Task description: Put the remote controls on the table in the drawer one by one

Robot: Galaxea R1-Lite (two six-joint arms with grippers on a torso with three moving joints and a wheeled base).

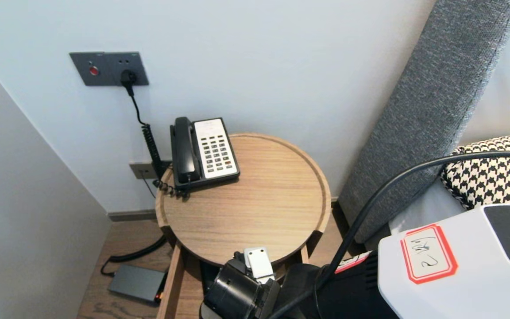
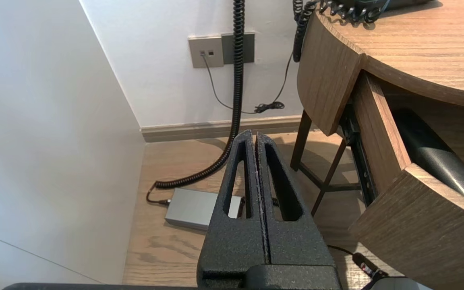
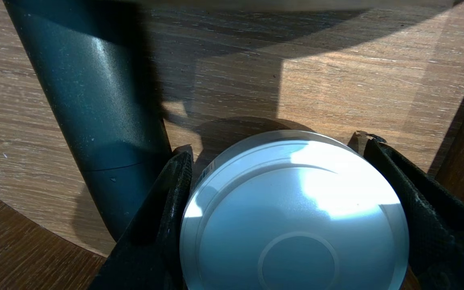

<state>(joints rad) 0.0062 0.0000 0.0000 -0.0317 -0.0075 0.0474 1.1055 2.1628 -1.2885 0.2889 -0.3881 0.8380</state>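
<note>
Against the wall at far left, a flat grey box (image 1: pixel 135 282) lies on the wooden floor with a black coiled cord (image 2: pixel 237 100) running down to it from the dark wall socket (image 1: pixel 109 68) above. The robot's left gripper (image 2: pixel 255 135) hangs low over that floor, just beside the round wooden table (image 1: pixel 255 208), its two black fingers pressed flat together and holding nothing. A black-and-white desk telephone (image 1: pixel 204 150) sits on the table's far left edge, handset in its cradle. Below the tabletop, the drawer (image 2: pixel 381 133) stands pulled out toward the robot. Inside it, a dark matte cylinder (image 3: pixel 95 100) lies slantwise on the wooden bottom. Just beside the cylinder is the round silver tin (image 3: pixel 294 217), seen from its flat end. The right gripper (image 3: pixel 276 147) reaches down into the drawer from the front, its fingers spread wide, one on each side of the tin and set against its rim. At right, a grey fabric headboard (image 1: pixel 432 110) leans against the wall, with a houndstooth cushion (image 1: pixel 498 177) behind the robot's right arm.
</note>
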